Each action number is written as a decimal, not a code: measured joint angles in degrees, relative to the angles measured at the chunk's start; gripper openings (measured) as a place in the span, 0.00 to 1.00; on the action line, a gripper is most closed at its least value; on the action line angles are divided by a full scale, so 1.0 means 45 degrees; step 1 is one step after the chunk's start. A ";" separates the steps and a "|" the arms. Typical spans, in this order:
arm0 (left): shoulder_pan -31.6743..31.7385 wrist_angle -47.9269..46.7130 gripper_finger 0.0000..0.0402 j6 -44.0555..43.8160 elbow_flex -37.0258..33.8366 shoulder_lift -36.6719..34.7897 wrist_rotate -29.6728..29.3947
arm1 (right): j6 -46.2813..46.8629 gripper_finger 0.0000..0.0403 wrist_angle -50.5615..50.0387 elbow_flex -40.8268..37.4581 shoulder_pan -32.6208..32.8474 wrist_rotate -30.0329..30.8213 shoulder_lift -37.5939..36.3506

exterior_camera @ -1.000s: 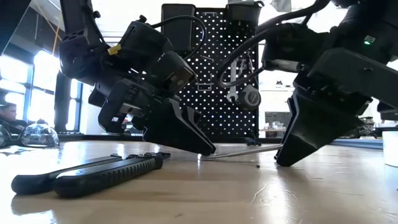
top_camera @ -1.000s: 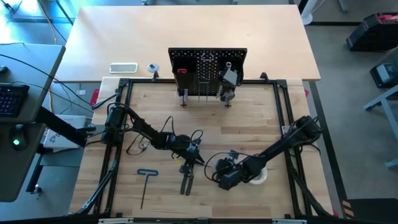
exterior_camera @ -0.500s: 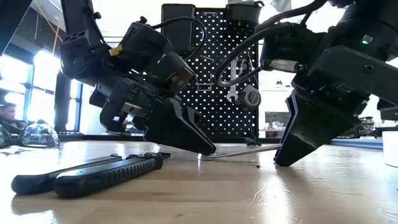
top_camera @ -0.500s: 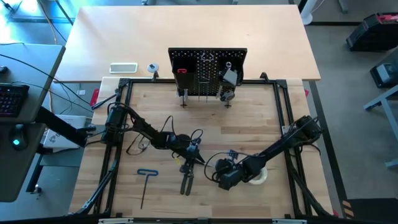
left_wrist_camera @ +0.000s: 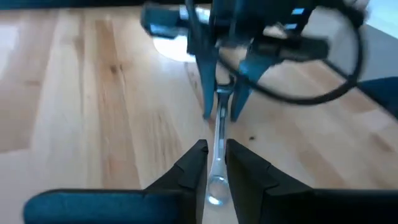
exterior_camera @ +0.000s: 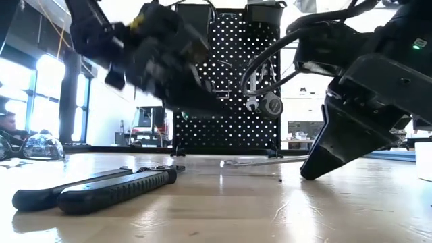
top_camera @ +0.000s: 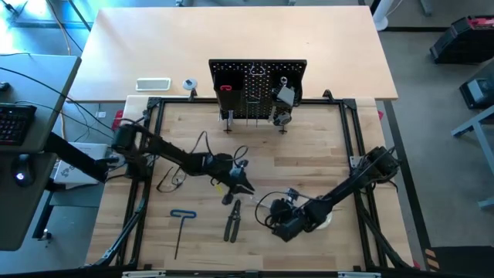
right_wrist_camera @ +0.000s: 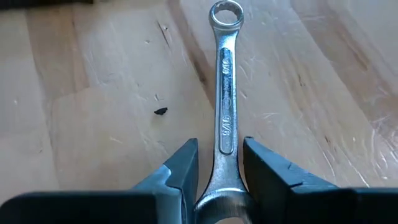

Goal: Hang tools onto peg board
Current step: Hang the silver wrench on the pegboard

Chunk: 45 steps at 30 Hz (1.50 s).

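A silver wrench (right_wrist_camera: 225, 93) is held just above the wooden table, its ring end away from my right gripper (right_wrist_camera: 221, 146), which is shut on its other end. In the low view the wrench (exterior_camera: 260, 162) runs just above the table to that gripper's fingers (exterior_camera: 324, 152). My left gripper (exterior_camera: 209, 104) hangs above the ring end, clear of it. The wrench (left_wrist_camera: 217, 140) shows below through the narrow gap between its fingers. The black peg board (top_camera: 257, 85) stands upright at the far side, with a wrench (exterior_camera: 253, 88) hanging on it. My right gripper pinches the wrench by the two sides of its shaft (right_wrist_camera: 224, 140), where it widens into the head at the end opposite the ring. The fingers slant down from the table's right and lie along the wrench. The wrench is held just off the table.
Dark-handled pliers (top_camera: 231, 224) lie just left of my right gripper, with a blue T-handle hex key (top_camera: 181, 228) farther left. Safety glasses (top_camera: 171, 181) rest under the left arm. A tape roll (top_camera: 326, 218) sits beneath the right arm. A white slab (top_camera: 153, 83) lies behind the frame.
My left gripper has risen off the table, away from the wrench's ring end, and gone a little toward the far edge. The wrench has stayed just off the table in my right gripper.
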 joint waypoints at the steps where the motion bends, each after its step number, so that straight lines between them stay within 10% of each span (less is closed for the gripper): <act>1: 0.0058 -0.0387 0.14 0.0019 0.0000 -0.0393 0.0048 | 0.0000 0.25 0.0072 -0.0016 0.0013 0.0185 0.0005; 19: 0.1056 -0.7964 0.48 0.0800 -0.0038 -0.6550 -0.2899 | -0.2541 0.25 0.2387 0.0000 -0.0218 0.4290 -0.0041; 32: 0.2832 -0.1427 0.48 -0.2591 -0.4082 -0.9804 -0.2888 | -0.5205 0.25 0.3555 0.0015 -0.0486 0.7125 -0.0699; 45: 0.2093 0.6813 0.47 -0.4349 -0.7424 -0.8264 -0.5372 | -1.1099 0.25 0.8609 0.0024 -0.2350 0.7494 -0.0718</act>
